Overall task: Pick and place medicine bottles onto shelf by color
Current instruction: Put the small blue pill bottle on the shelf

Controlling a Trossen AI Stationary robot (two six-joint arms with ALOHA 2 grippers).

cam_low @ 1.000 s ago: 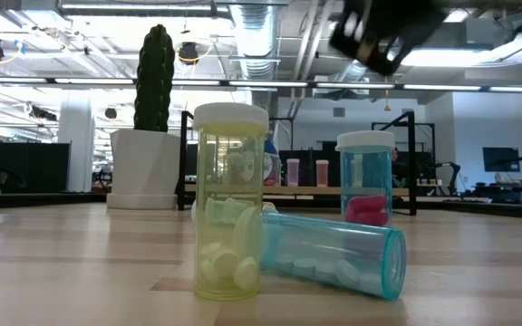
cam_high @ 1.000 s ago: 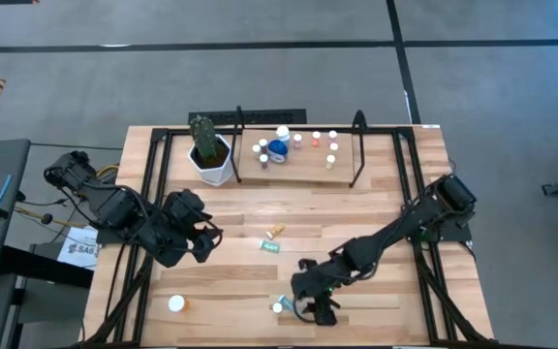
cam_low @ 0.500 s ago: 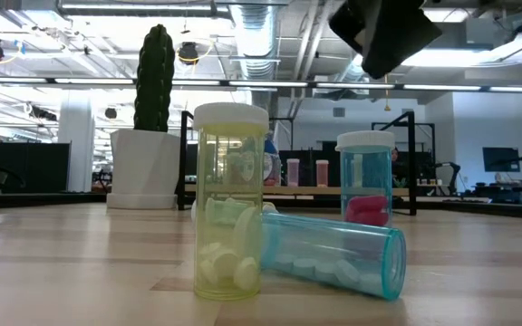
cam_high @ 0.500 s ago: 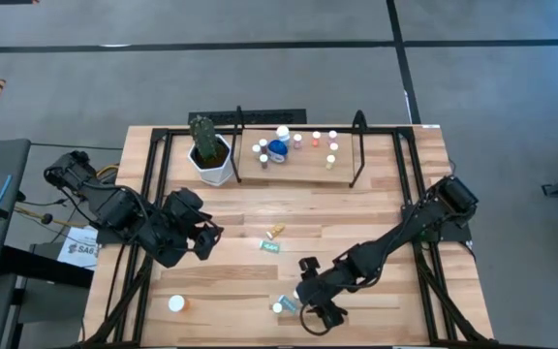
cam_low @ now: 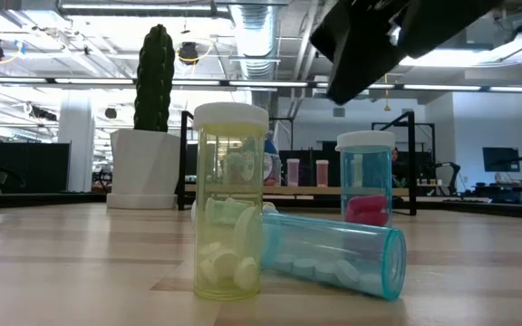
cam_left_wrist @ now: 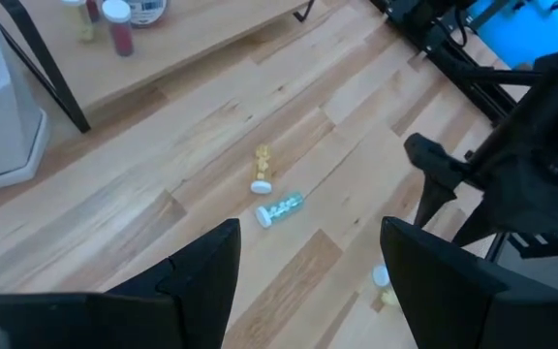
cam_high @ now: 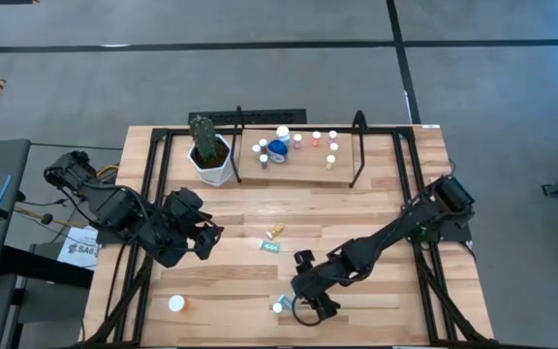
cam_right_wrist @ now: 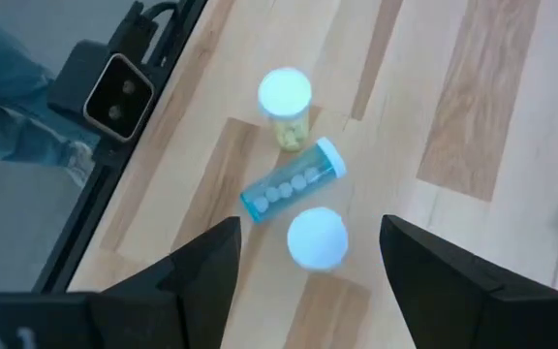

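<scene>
Three small bottles cluster near the table's front edge: a yellow one (cam_low: 231, 213) upright, a teal one (cam_low: 329, 254) lying on its side against it, and a white-capped teal one (cam_low: 365, 177) upright behind. My right gripper (cam_high: 306, 304) hovers open above them, and the upright teal bottle's cap (cam_right_wrist: 318, 237) shows between its fingers, untouched. My left gripper (cam_high: 209, 239) waits open and empty at the left. A yellow bottle (cam_left_wrist: 262, 170) and a teal bottle (cam_left_wrist: 279, 208) lie mid-table. The shelf (cam_high: 303, 167) at the far side carries several bottles, one of them blue (cam_high: 277, 147).
A white pot with a cactus (cam_high: 209, 155) stands at the shelf's left end. An orange bottle with a white cap (cam_high: 175, 303) stands near the front left. Black frame rails (cam_high: 153, 194) run along both table sides. A camera (cam_right_wrist: 114, 92) sits by the front edge.
My right gripper has moved a little toward the table's left and come down over the bottle cluster near the front edge. It stays open. The bottles have not moved.
</scene>
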